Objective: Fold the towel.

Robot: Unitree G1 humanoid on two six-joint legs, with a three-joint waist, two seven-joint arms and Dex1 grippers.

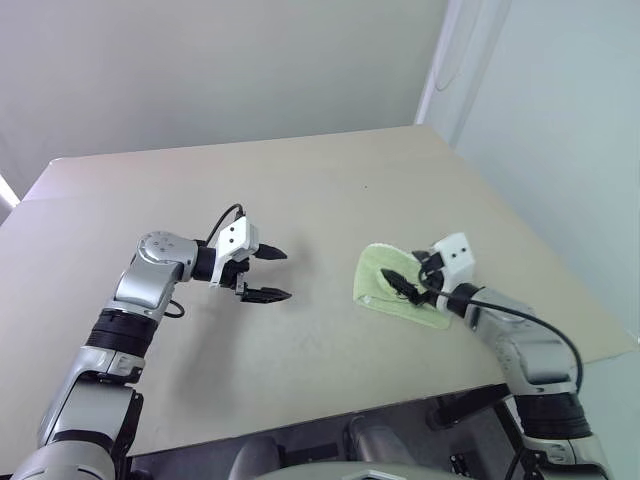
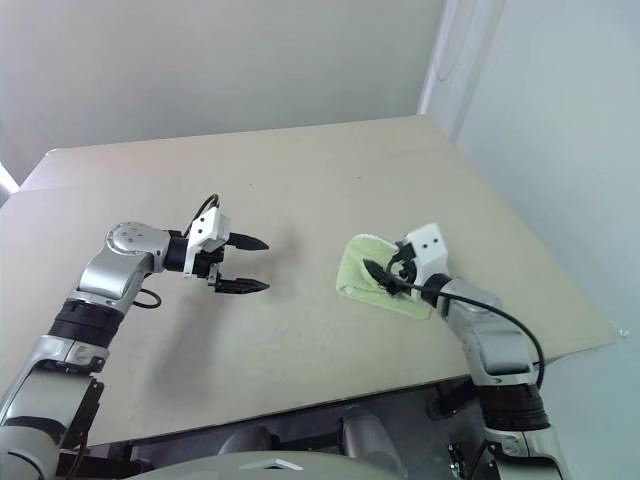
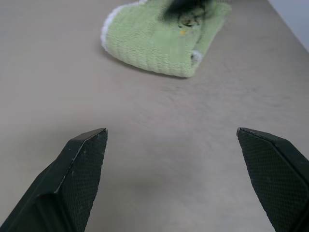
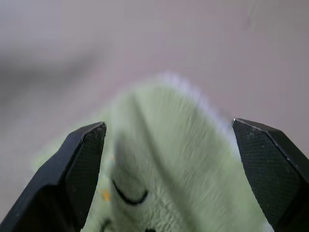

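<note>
One towel [image 1: 385,283], soft lime-green cloth with white edging and a small dark printed mark, lay folded into a compact bundle on the beige table [image 1: 300,190], toward its right front part. Directly over it stood the right gripper [image 1: 402,281], jaws spread wide with the cloth between and below the fingers, nothing clamped. Well apart on the bare tabletop hung the left gripper [image 1: 274,274], jaws likewise wide and empty, pointing toward the towel.

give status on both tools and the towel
Left tool open, over bare table. Right tool open, over the towel. Towel bunched, lying on the table. Nothing in the way.
</note>
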